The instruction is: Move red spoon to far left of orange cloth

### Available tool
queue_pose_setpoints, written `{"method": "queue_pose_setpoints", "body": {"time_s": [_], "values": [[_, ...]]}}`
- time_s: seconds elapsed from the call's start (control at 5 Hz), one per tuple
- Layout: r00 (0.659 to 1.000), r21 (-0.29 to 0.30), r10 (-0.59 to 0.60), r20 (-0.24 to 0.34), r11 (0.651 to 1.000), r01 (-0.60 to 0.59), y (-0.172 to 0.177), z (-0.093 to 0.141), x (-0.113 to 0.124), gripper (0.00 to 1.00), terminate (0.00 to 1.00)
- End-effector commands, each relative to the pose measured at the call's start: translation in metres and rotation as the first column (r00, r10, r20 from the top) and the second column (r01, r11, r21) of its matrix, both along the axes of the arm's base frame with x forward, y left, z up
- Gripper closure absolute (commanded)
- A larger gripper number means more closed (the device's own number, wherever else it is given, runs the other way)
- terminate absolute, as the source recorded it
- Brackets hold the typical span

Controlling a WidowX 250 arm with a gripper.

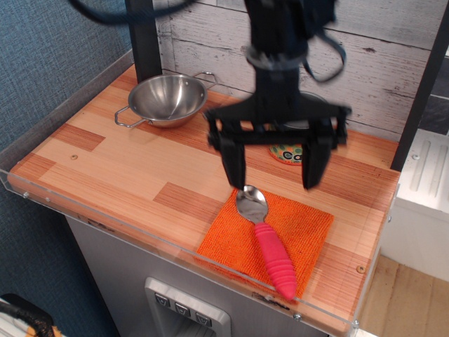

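Steel bowl (167,100) sits far left on the bench (126,168), clear of the work. Orange cloth (309,228) lies near right, against the bench's near edge. Red spoon (268,242) lies diagonally on it: metal bowl end at the cloth's far-left part, ribbed handle running toward the near-right corner, tip just at the cloth's near edge. Claw (275,172) hangs spread wide just above the spoon's bowl end; left finger tip is at or just over the metal bowl, right finger over the cloth's far edge. Can't tell if it touches anything. Holding nothing. Can (298,151) is mostly hidden behind the claw, only a strip of label shows.

Step in hand, my read: approach for the grasp, spoon not yet picked.

Next move needs: centre the fingers across the spoon, preferably on the thick handle rather than the slick metal bowl, drop until they straddle it, close. Then lift and carry left, set down on the bare bench beyond the cloth's left edge.

Risk: pinching the cloth along with the spoon and dragging it.
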State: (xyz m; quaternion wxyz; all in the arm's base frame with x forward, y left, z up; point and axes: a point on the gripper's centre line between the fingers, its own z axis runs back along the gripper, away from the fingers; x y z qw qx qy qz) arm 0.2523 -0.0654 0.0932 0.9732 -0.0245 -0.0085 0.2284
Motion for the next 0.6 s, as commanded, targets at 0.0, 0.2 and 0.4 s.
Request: {"method": "queue_pose_setpoints", "body": {"time_s": [0.0,0.2,0.4], "values": [[0.992,-0.038,0.126,0.001,0.991,-0.126,0.007,-0.014,-0.007,0.0,0.0],[0.985,-0.025,0.175,0.006,0.984,-0.175,0.011,-0.021,-0.015,0.0,0.0],[0.987,-0.021,0.162,0.017,0.987,-0.162,0.011,-0.032,-0.011,0.0,0.0]]}}
